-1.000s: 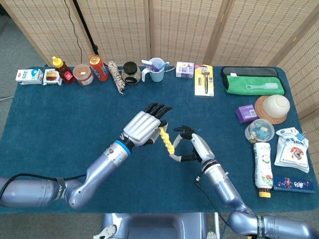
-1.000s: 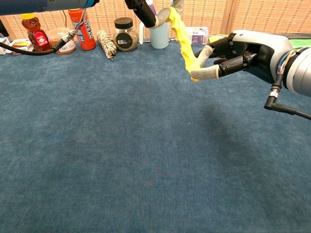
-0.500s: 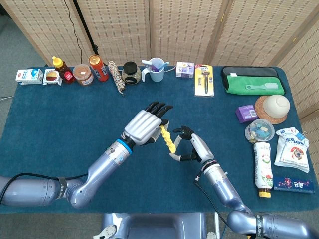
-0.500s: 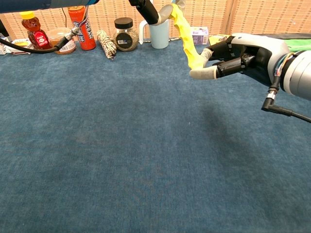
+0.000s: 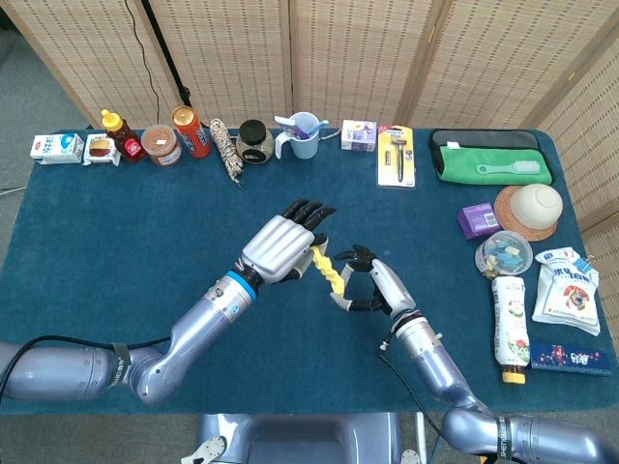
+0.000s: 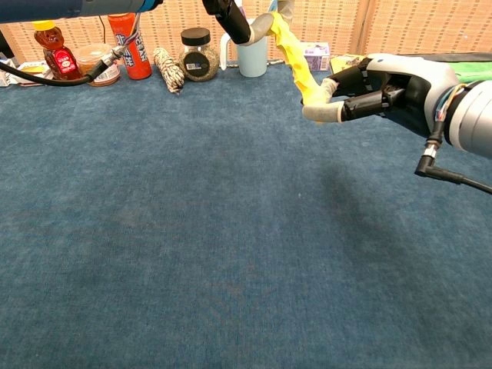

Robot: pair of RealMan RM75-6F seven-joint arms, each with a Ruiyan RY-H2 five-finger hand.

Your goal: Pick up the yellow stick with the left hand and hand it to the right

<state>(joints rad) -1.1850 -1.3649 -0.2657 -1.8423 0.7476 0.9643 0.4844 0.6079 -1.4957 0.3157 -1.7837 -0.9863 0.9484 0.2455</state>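
Note:
The yellow stick [image 5: 329, 272] is a twisted bar held above the blue table. My left hand [image 5: 282, 246] grips its upper end, with the fingers reaching past the top. In the chest view the yellow stick [image 6: 296, 61] slants down from the left hand [image 6: 234, 17] at the top edge. My right hand [image 5: 372, 281] is just right of the stick, its fingers curved apart around the lower end. In the chest view the right hand [image 6: 377, 84] has a fingertip and the thumb either side of the stick's tip, close to it or just touching, with no firm grip showing.
Along the back edge stand a honey bottle [image 5: 117, 134], jars, an orange bottle [image 5: 191, 131], a rope bundle [image 5: 227, 150], a mug [image 5: 304, 135] and a razor pack [image 5: 396, 156]. A green pouch [image 5: 488, 159], a hat [image 5: 531, 208] and packets [image 5: 566, 290] fill the right side.
The stick and both hands have stayed at the same height. The stick's lower tip, which hung past the right thumb, now sits between the thumb and fingers.

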